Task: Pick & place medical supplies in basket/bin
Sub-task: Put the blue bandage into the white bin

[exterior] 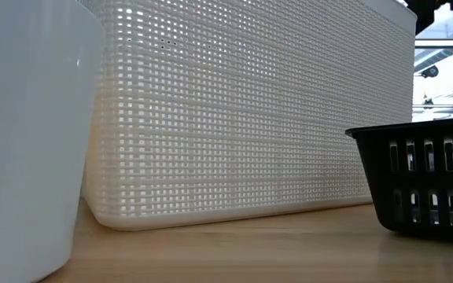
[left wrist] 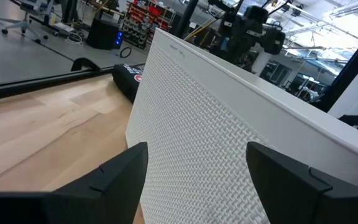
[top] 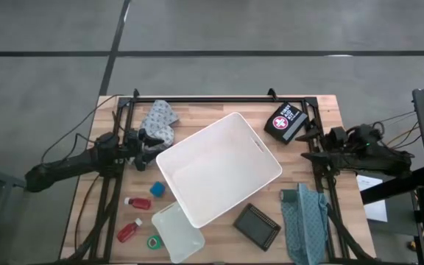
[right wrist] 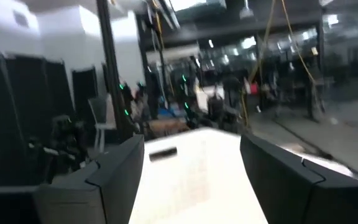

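The white bin (top: 219, 169) stands slantwise in the middle of the table, and its mesh wall (exterior: 250, 118) fills the low view. My left gripper (top: 152, 144) is level and open by the bin's left corner; its wrist view looks onto the wall (left wrist: 229, 124) with nothing between the fingers. My right gripper (top: 311, 141) hovers open at the table's right side, pointing toward the bin (right wrist: 197, 155). A black first-aid kit (top: 285, 121) lies at the far right. Two red bottles (top: 137, 202) (top: 129, 231), a blue block (top: 157, 189) and a green tape roll (top: 153, 241) lie near left.
A patterned cloth (top: 159, 118) lies at the far left beside my left gripper, and a teal cloth (top: 305, 213) lies at the near right. A translucent tray (top: 177, 232) and a black slotted basket (top: 257, 225) sit against the bin's near side. A black frame (top: 219, 99) rims the table.
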`<action>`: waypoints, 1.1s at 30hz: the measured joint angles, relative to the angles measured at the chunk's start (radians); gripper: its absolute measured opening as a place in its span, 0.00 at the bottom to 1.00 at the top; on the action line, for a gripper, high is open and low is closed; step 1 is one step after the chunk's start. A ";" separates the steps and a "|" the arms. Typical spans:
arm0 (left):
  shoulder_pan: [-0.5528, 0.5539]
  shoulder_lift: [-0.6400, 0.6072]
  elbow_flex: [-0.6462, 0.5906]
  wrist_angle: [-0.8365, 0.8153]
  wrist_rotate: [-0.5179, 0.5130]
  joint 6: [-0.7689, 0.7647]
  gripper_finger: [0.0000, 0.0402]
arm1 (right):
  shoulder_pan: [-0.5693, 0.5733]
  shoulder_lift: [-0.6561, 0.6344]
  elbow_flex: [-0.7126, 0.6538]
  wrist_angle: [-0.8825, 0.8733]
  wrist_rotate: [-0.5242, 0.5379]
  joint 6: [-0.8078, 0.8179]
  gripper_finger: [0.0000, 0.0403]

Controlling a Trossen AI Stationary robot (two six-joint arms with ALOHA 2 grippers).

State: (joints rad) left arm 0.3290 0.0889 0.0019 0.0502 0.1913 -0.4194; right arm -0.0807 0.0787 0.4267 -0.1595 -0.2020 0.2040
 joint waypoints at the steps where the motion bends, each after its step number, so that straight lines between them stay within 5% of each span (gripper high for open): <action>1: 0.000 0.000 0.000 0.000 0.000 0.000 0.69 | 0.000 0.011 0.029 -0.054 0.000 -0.002 0.64; 9: 0.000 0.000 0.000 0.000 0.000 0.000 0.69 | 0.007 0.121 0.103 -0.087 -0.087 -0.049 0.66; 21: 0.000 0.000 0.000 0.000 0.000 0.000 0.69 | 0.018 0.307 0.072 0.036 -0.056 -0.025 0.65; 27: 0.000 0.000 0.000 0.000 0.000 0.000 0.69 | 0.018 0.329 0.104 0.044 -0.062 -0.145 0.65; 33: 0.000 0.000 0.000 0.000 0.000 0.000 0.69 | 0.018 0.321 0.164 0.051 -0.213 -0.147 0.66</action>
State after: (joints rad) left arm 0.3286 0.0891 0.0021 0.0505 0.1913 -0.4194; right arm -0.0628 0.3993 0.5903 -0.1087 -0.4148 0.0568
